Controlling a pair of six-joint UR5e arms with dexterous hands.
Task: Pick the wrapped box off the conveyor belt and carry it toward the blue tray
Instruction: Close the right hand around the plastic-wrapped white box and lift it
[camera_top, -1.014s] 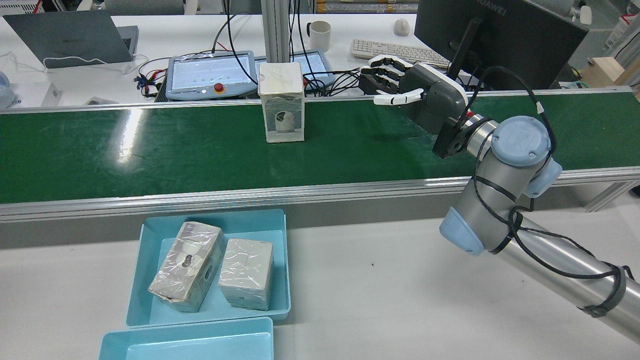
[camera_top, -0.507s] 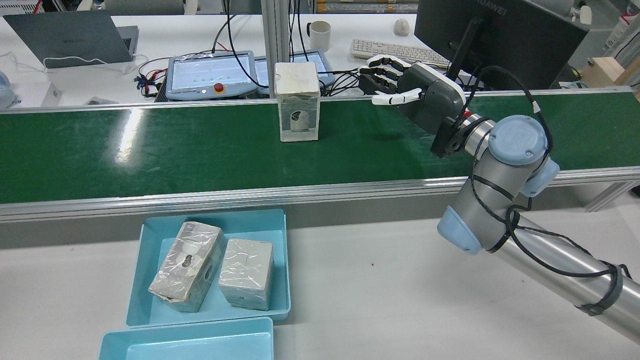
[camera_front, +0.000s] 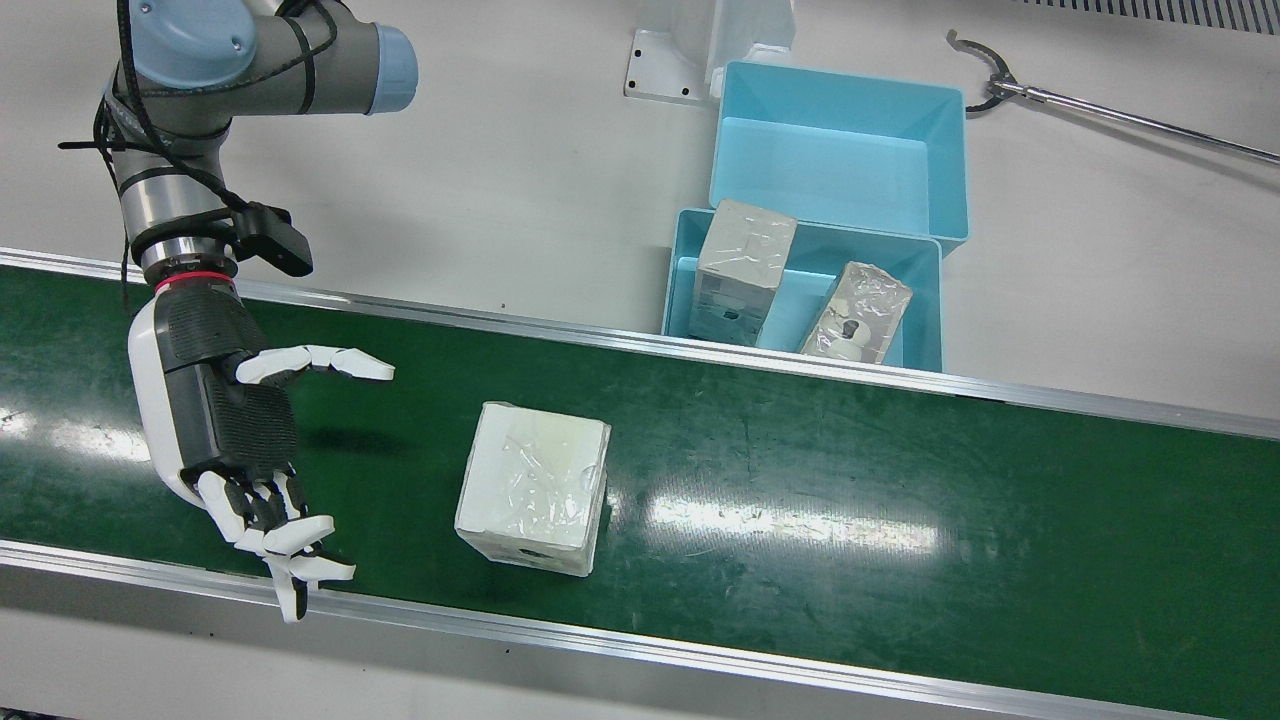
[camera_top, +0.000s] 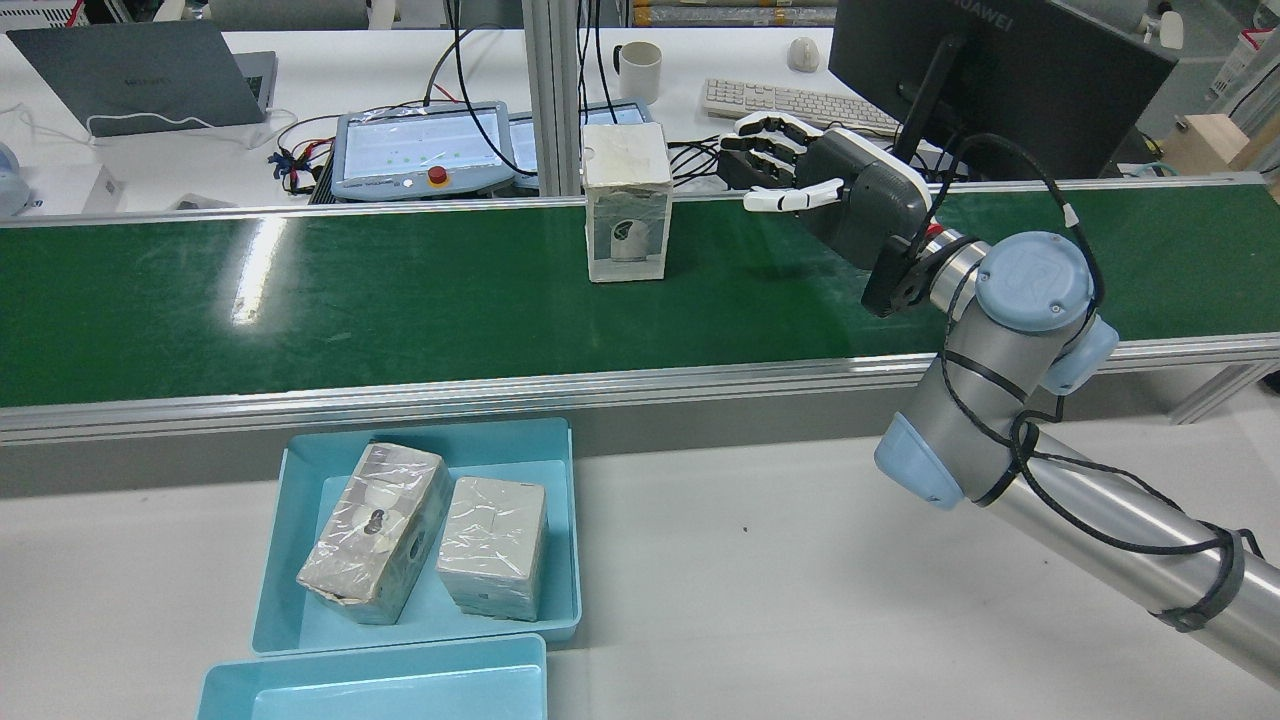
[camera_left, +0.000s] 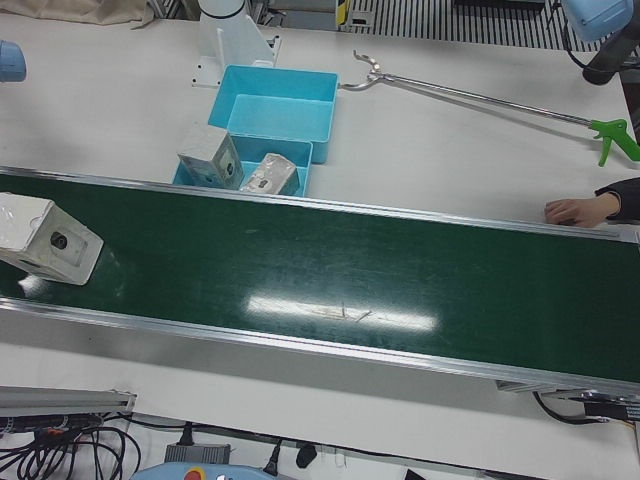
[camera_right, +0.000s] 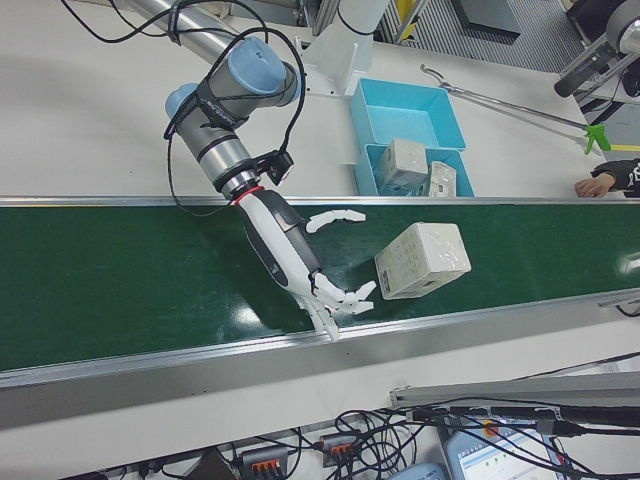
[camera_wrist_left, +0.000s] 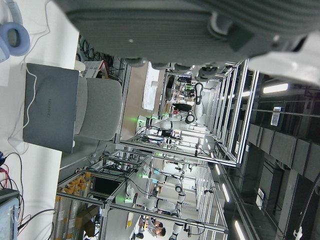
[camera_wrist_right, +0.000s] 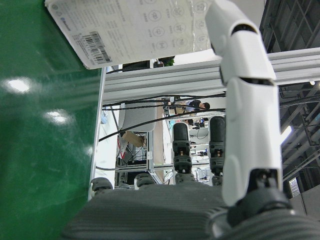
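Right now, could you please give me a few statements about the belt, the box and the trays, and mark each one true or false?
1. The right hand is open and holds nothing. True.
2. The wrapped box stands on the green conveyor belt, apart from the hand. True.
3. The blue tray nearer the belt is empty. False: two wrapped boxes lie in it.
4. The second blue tray holds a box. False: nothing shows inside it.
5. A long grabber tool lies on the white table. True.
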